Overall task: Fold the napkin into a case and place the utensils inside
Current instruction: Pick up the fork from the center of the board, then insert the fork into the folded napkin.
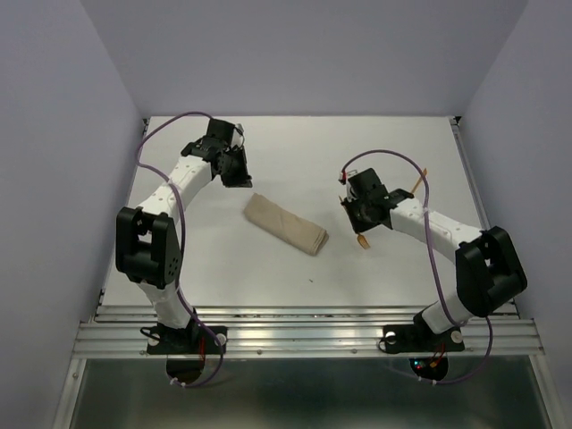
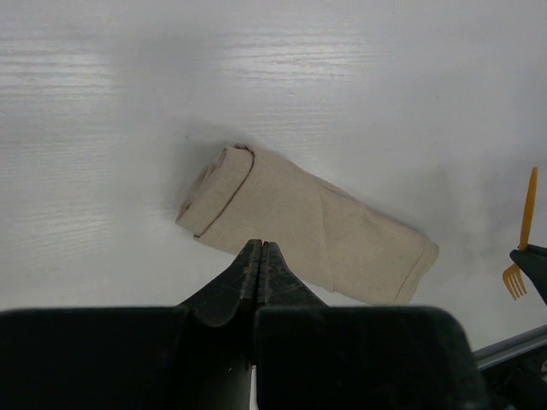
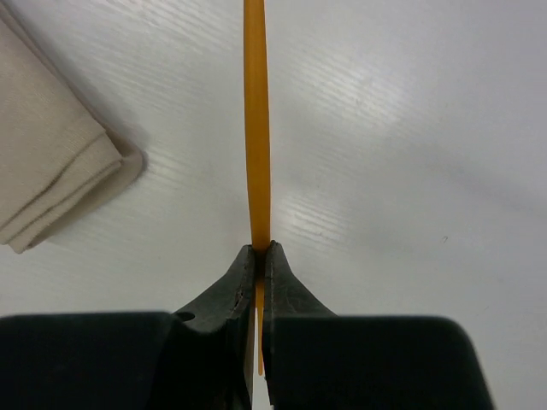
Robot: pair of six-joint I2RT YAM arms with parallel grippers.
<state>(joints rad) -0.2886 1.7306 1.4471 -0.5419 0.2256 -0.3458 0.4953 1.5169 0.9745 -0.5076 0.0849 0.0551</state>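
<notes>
Gripping the fork (image 3: 255, 128) near its tines, your right jaws are pinched shut on it, with the long handle pointing out ahead of them. The case (image 1: 286, 224) lies slantwise in the middle of the counter (image 1: 402, 277), between the two arms. Its lower-right end sits just beside the fork but not touching it. Your left jaws are closed on nothing and hang off the case's upper-left end, clear of the cloth.

The step in hand looks like sliding the fork into the case, so do these things:

- Turn the wrist until the handle lines up with the case's long axis. Coming in crosswise will likely push the whole bundle along the counter.
- Check which end is the mouth. The layered edges nearest the fork suggest an opening, but the views don't settle it.
- Bring the left jaws down to pin the far end, or to lift the top layer so the handle has a gap to enter.
- Go in low and slowly, handle first, because soft cloth bunches easily.

The other utensil (image 1: 421, 182) waits by the right forearm.
</notes>
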